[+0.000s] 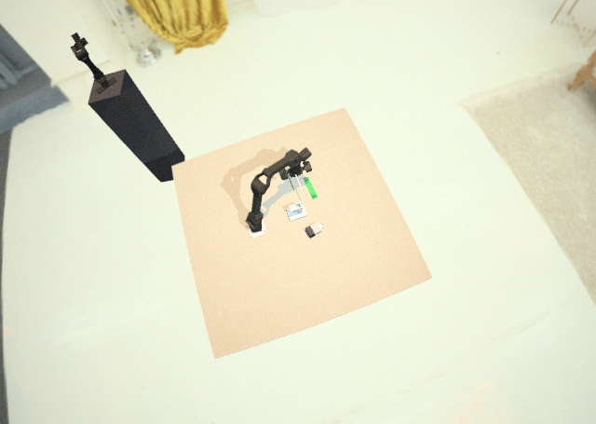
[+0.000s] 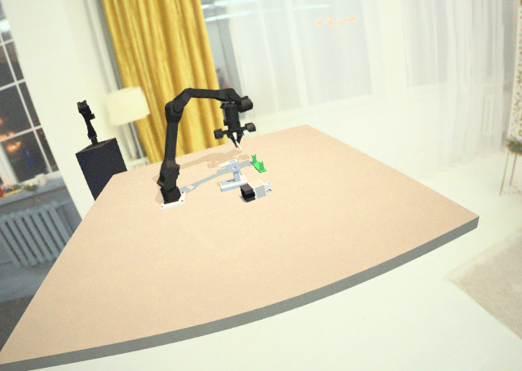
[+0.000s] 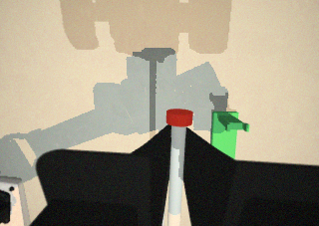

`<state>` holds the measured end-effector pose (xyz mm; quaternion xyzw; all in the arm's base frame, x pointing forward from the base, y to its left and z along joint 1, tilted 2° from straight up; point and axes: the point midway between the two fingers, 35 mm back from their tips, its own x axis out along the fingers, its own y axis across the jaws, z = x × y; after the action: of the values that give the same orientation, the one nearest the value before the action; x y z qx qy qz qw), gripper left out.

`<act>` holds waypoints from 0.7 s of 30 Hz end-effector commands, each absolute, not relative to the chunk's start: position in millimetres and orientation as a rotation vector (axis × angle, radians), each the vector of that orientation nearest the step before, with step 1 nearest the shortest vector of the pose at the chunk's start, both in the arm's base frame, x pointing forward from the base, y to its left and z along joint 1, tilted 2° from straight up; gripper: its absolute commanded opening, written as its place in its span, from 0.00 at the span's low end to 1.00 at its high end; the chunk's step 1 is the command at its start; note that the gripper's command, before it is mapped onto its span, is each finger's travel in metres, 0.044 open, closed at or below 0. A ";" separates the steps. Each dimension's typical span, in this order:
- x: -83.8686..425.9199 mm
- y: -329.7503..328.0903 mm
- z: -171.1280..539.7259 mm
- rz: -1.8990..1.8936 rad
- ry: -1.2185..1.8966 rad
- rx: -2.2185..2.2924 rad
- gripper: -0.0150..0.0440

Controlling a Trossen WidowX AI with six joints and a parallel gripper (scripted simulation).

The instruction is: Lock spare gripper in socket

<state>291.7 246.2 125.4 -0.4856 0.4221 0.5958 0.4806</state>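
Gripping the red-capped pin (image 2: 238, 145) (image 3: 176, 173), the gripper (image 1: 297, 174) (image 2: 236, 143) (image 3: 175, 129) hangs raised; any lettering seems too small to read.

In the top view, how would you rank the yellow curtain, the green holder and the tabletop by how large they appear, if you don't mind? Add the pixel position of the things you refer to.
1. Tabletop (image 1: 318, 284) (image 2: 253, 249)
2. Yellow curtain (image 1: 178, 10) (image 2: 157, 50)
3. Green holder (image 1: 310, 188) (image 2: 258, 165) (image 3: 223, 138)

The black six-joint arm (image 1: 258, 198) (image 2: 170, 141) has chunky angular joints and a white base plate (image 1: 258, 234) (image 2: 172, 205).
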 end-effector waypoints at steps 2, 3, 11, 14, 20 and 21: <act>300.9 252.8 127.6 1.460 1.022 -1.191 0.25; 303.0 254.4 127.9 1.461 1.021 -1.192 0.25; 319.9 266.5 128.9 1.469 1.012 -1.203 0.25; 325.7 270.8 128.9 1.472 1.009 -1.206 0.25; 336.7 278.8 128.2 1.479 1.004 -1.212 0.25; 338.5 280.1 128.0 1.480 1.003 -1.213 0.25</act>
<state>334.6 277.4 127.7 -0.4937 0.4120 0.6030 0.4721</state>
